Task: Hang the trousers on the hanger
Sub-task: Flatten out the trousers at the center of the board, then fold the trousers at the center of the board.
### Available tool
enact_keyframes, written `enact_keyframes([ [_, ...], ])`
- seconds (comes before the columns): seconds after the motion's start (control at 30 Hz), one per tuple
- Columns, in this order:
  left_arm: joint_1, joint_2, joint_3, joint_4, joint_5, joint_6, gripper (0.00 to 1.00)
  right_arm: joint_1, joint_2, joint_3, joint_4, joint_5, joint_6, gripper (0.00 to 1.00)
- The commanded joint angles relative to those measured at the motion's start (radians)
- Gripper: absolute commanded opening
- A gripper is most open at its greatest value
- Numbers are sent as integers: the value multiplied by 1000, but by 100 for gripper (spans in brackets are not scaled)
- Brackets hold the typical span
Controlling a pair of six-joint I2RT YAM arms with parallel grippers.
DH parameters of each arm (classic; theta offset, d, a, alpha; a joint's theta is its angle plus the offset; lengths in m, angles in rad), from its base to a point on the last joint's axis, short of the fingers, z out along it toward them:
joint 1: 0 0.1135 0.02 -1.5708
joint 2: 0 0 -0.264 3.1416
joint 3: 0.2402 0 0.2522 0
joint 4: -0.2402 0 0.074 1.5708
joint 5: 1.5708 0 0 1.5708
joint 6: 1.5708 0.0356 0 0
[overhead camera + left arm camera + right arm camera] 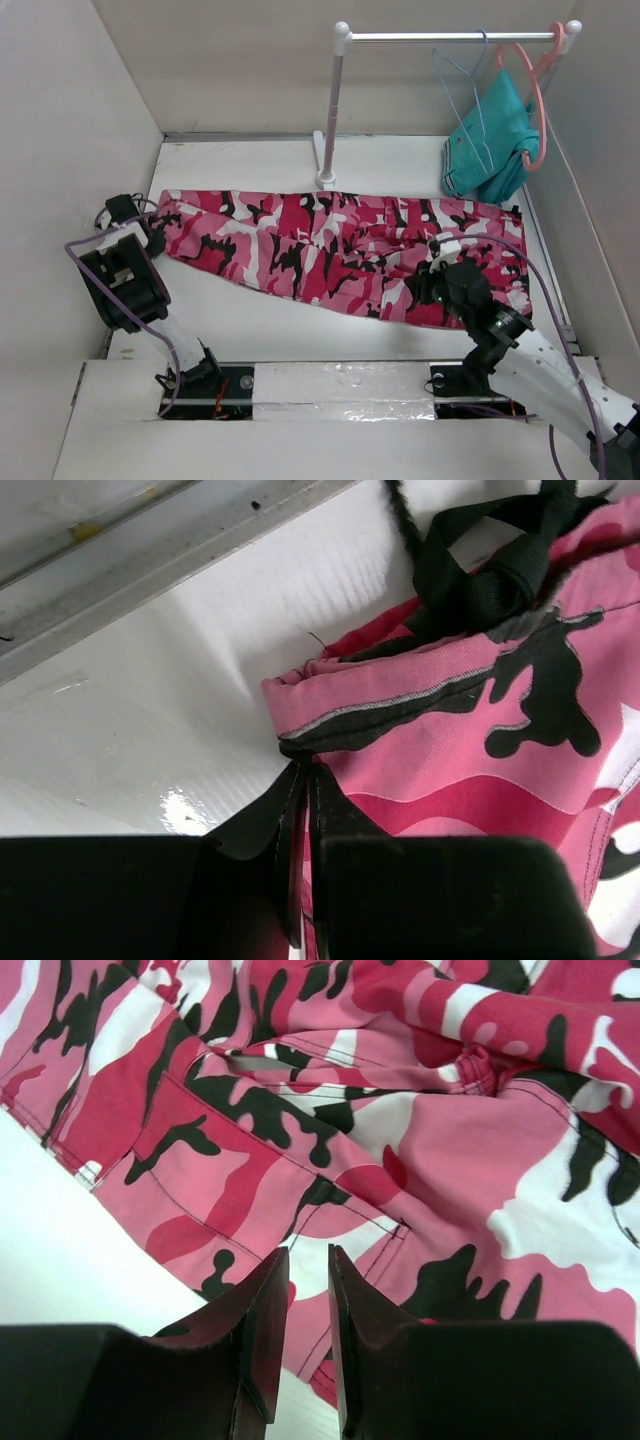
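The camouflage trousers (330, 245) lie flat across the table from left to right. My left gripper (152, 238) is at their left leg end. In the left wrist view the gripper (303, 767) is shut on the hem of the cuff (400, 715), beside a black strap. My right gripper (437, 262) hovers over the right part of the trousers. In the right wrist view its fingers (308, 1260) stand a narrow gap apart with nothing between them, above the pocket seams (400, 1225). The light-blue wire hanger (466, 100) hangs on the rail at the back right.
A white stand (335, 110) carries the metal rail (450, 37). A salmon-pink hanger (540, 100) holds a teal garment (490, 145) beside the blue hanger. White walls enclose the table on the left, back and right.
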State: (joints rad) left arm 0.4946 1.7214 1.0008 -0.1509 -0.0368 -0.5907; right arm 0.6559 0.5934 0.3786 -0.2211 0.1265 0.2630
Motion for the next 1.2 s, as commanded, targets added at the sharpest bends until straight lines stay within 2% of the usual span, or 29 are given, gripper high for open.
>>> enact_keyframes([
  [0.0, 4, -55, -2, 19, 94, -14, 0, 7, -38, 52, -64, 114, 27, 30],
  [0.07, 4, -113, -21, 36, 135, -26, 0, 7, -52, 49, -110, 197, 102, 35],
  [0.13, -54, -274, -34, 39, 131, -35, 0, 7, -73, 46, -188, 313, 195, 34],
  [0.17, -73, -275, -36, 37, 130, -38, 0, 7, -79, 48, -189, 343, 226, 29],
  [0.2, -91, -363, -40, 39, 109, -43, 0, -4, -83, 51, -217, 372, 260, 19],
  [0.23, -120, -415, -59, 43, 98, -52, 0, -21, -86, 63, -224, 415, 283, 0],
  [0.4, -175, -701, -114, 62, 51, -57, 0, -120, -12, 121, -210, 472, 269, 0],
  [0.5, -194, -785, -107, 42, 77, -47, 0, -255, 49, 163, -251, 412, 237, 0],
  [0.57, -209, -822, -102, 40, 103, -47, 0, -365, 57, 171, -293, 439, 240, 0],
  [0.63, -238, -887, -108, 50, 129, -55, 0, -461, 43, 164, -311, 420, 240, 16],
  [0.67, -248, -907, -119, 68, 141, -57, 0, -570, 39, 167, -308, 397, 231, 32],
  [0.77, -287, -964, -122, 77, 173, -55, 0, -743, 43, 174, -297, 302, 216, 53],
  [0.8, -297, -985, -123, 79, 192, -54, 0, -854, 52, 172, -291, 295, 214, 55],
  [0.93, -309, -1045, -178, 132, 296, -72, 0, -1091, 166, 158, -297, 228, 220, 57],
  [1.03, -332, -1082, -197, 145, 301, -60, 0, -1173, 250, 149, -319, 199, 245, 55],
  [1.17, -396, -1092, -226, 145, 264, -32, 0, -1182, 293, 112, -287, 193, 291, 54],
])
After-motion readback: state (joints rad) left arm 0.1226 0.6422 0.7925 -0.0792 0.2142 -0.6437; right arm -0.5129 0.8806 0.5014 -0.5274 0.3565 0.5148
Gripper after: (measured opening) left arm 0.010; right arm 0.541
